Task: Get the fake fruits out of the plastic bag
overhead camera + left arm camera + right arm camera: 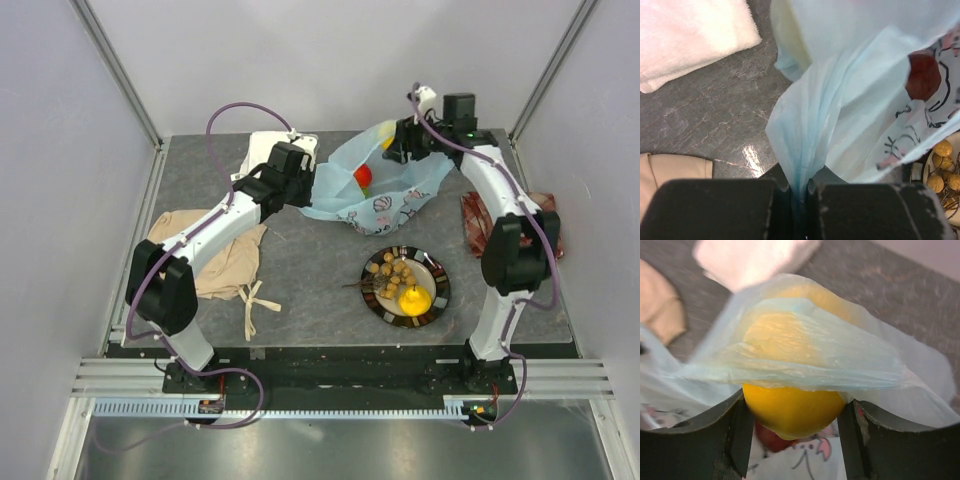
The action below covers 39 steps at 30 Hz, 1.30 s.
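The light-blue plastic bag (395, 200) lies at the back middle of the table with its mouth held open. My left gripper (305, 190) is shut on the bag's left edge, a gathered fold of bag (807, 150) between its jaws. My right gripper (393, 143) is shut on a yellow lemon (792, 410) at the bag's far rim, with bag film (805, 355) draped over the fruit's top. A red apple (362, 176) shows inside the bag, and below the lemon in the right wrist view (771, 437). A dark-red piece (923, 76) shows through the bag.
A patterned plate (432, 302) in front of the bag holds a tan berry cluster (392, 273) and a yellow pear (414, 299). A folded white cloth (262, 150) lies at the back left, a beige cloth (225, 262) at the left, a reddish cloth (472, 225) under the right arm.
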Tool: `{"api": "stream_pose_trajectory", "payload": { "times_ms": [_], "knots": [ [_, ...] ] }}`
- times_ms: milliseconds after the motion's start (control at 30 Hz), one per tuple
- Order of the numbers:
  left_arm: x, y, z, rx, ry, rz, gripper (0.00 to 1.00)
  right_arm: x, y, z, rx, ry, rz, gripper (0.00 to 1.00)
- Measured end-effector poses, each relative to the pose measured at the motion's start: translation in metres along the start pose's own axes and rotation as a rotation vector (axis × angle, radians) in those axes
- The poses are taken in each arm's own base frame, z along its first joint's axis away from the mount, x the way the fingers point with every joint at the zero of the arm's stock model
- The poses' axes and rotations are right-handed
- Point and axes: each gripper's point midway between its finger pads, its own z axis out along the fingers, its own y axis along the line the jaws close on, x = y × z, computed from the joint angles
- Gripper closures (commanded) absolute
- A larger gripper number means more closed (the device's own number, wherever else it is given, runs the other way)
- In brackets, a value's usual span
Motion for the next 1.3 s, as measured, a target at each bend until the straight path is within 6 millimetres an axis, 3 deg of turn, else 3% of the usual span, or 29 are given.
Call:
{"api": "stream_pose_trajectory", "payload": {
  "times_ms": [100,200,333,567,700,833,1000,1133,1300],
  "knots": [
    [0.0,0.0,0.0,0.002,0.0,0.0,0.97,-0.039,0.028,-0.041,-0.106,-0.105,0.0,0.59],
    [-0.001,0.0,0.0,0.001,-0.001,0.0,0.97,-0.048,0.049,-0.055,-0.213,-0.128,0.023,0.58],
    [-0.007,0.0,-0.002,-0.001,-0.016,0.001,0.97,-0.024,0.066,-0.047,-0.378,-0.056,0.158,0.58],
    [-0.035,0.0,-0.009,-0.015,-0.081,0.001,0.99,0.042,0.052,-0.028,-0.344,0.126,0.236,0.6],
    [-0.056,0.002,-0.016,-0.036,-0.135,-0.005,0.99,0.068,0.043,-0.033,-0.285,0.216,0.163,0.57],
    [-0.082,0.0,-0.025,-0.03,-0.202,-0.012,0.98,0.089,0.059,-0.058,-0.351,0.33,0.122,0.6],
    [-0.105,-0.004,-0.033,-0.019,-0.266,-0.019,0.98,0.082,0.081,-0.087,-0.466,0.33,0.002,0.6],
    [-0.105,0.0,-0.032,-0.041,-0.268,-0.022,0.98,0.076,0.095,-0.111,-0.478,0.317,-0.084,0.63],
    [-0.104,0.007,-0.031,-0.065,-0.267,-0.031,0.98,0.051,0.108,-0.148,-0.416,0.258,-0.197,0.63]
  ]
}}
